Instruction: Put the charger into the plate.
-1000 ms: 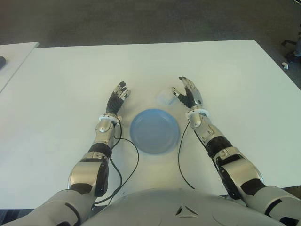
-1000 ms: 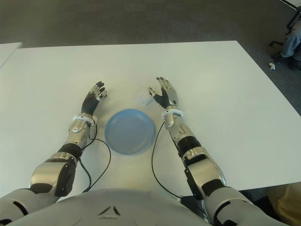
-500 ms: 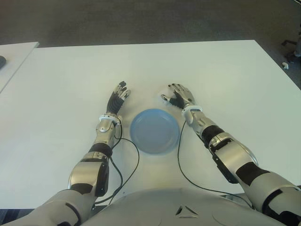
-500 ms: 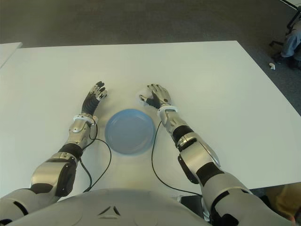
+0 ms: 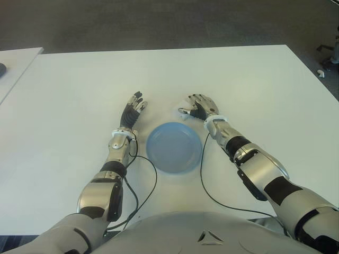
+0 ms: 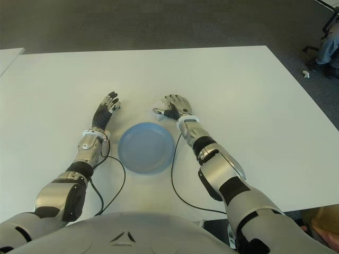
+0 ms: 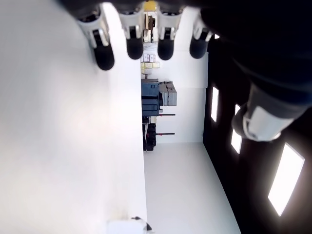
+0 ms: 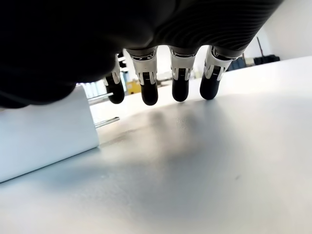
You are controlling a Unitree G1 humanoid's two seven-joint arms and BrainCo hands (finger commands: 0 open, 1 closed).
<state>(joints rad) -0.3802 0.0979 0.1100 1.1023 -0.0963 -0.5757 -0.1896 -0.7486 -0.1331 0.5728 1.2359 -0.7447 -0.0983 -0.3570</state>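
White counter (image 5: 254, 84) carries our round blue plastic plate (image 5: 174, 146); our right hand (image 5: 200, 107), fingers relaxed, covers the small white charger (image 8: 44, 134) at center frame, left hand (image 5: 132, 109) loose too.

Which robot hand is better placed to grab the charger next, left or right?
Right. The right robot hand is palm-down over the white charger, just beyond the blue plate, fingers spread and not yet closed on it. The left robot hand shows on the plate's far side, open.

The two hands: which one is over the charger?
The right hand. It is palm down over the white charger, just beyond the blue plate. The left hand shows left of the plate, fingers open, nothing under it.
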